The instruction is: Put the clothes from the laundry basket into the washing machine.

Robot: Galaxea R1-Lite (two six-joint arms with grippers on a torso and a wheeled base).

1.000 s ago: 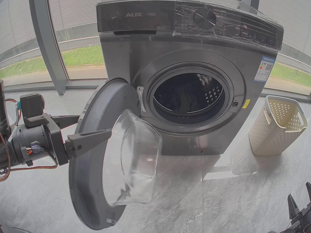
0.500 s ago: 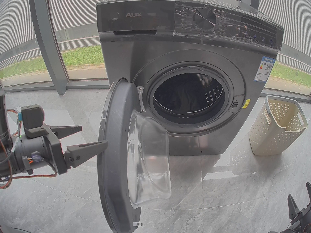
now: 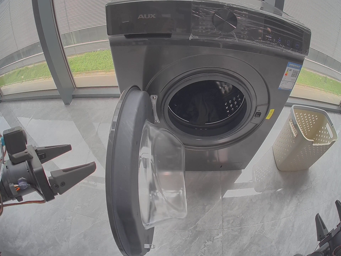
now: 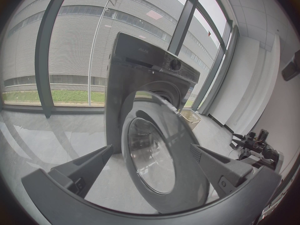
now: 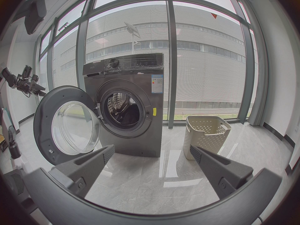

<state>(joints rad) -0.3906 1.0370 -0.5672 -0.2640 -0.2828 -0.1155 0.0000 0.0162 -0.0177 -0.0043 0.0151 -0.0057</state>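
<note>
Head view: the washing machine (image 3: 142, 61) stands with its door (image 3: 124, 160) swung open, dark clothes (image 3: 199, 107) in the drum and the laundry basket (image 3: 305, 139) on the floor just beside it. The left hand (image 3: 82, 156) hovers near the door's edge, fingers apart. Left wrist view: those spread fingers frame the door without touching it. Right wrist view: the right hand (image 5: 151, 147) is wide open, well back from machine and basket.

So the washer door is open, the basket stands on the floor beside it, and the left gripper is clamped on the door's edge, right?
Not quite. The door is open and the basket stands on the floor beside the washer, but the left gripper is not clamped on the door: the head view shows it open and apart from the door's edge.
</note>
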